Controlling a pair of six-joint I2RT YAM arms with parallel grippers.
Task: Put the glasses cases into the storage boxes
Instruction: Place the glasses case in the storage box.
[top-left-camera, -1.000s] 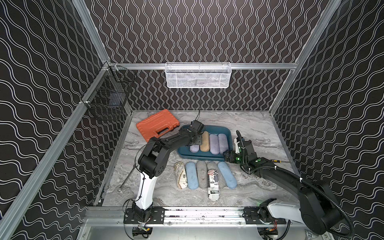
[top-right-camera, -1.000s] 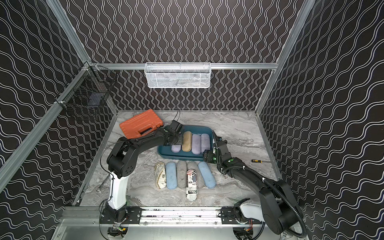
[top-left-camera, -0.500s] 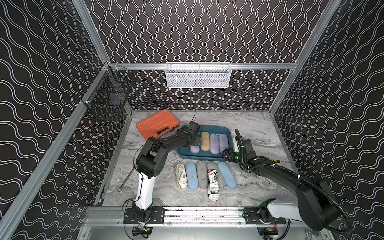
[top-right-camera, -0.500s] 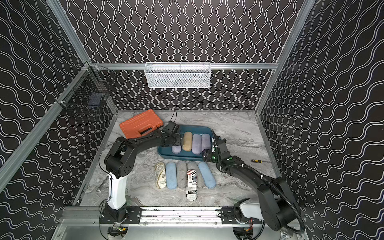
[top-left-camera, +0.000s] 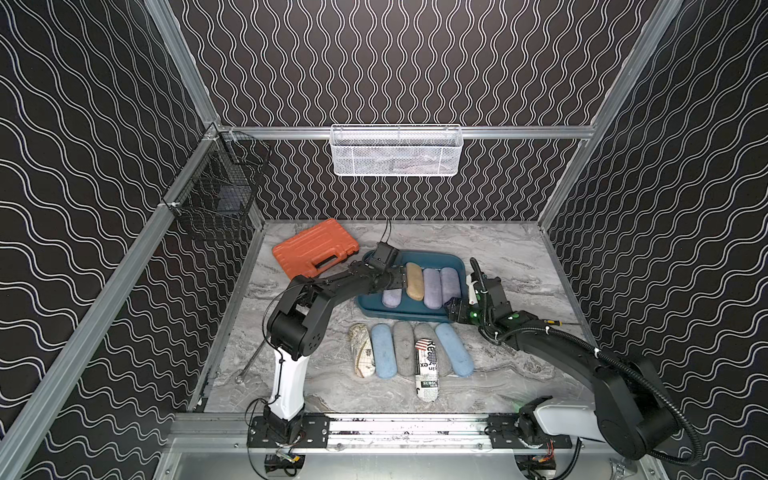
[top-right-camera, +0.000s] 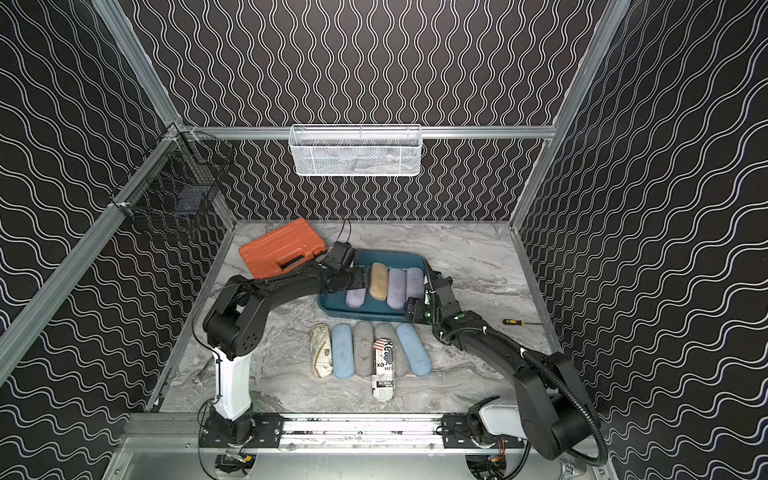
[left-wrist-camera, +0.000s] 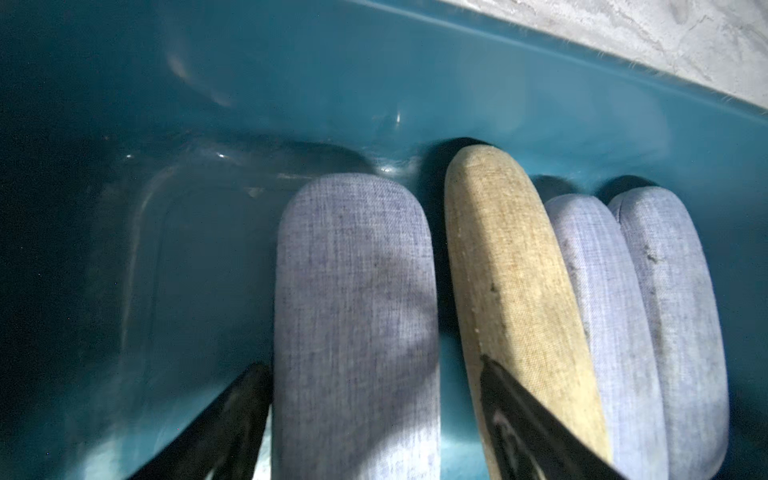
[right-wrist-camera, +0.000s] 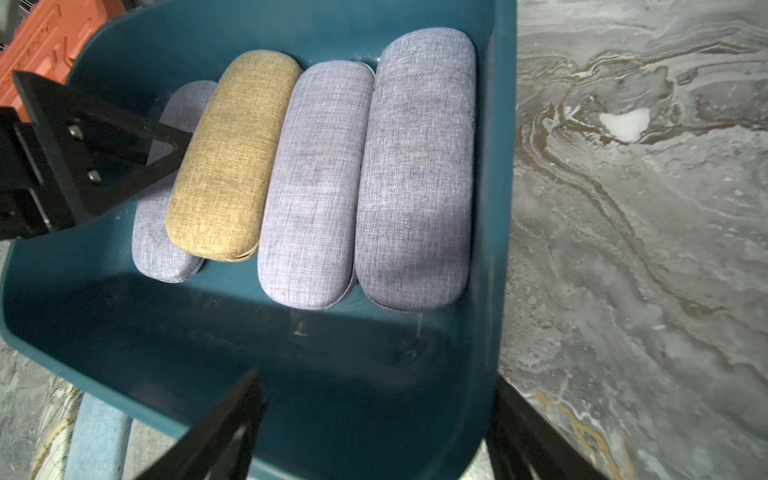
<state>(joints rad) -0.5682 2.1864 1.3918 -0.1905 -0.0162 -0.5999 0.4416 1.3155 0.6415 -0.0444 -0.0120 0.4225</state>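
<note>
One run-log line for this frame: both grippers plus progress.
left gripper open, astride lilac case in tray | right gripper open at tray corner | tray: four cases | table: six cases

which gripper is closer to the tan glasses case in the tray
Left. The left gripper is in the teal tray, jaws open astride the lilac case right beside the tan case. The right gripper is farther off, at the tray's near corner.

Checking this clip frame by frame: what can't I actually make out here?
- Black wire basket, both top views: dark item inside, too small to identify.
- White wire mesh basket: contents blurred behind the mesh.
- Leftmost lilac fabric glasses case: far end hidden under left pincer in top views, near end cut off by the edge in left wrist view.
</note>
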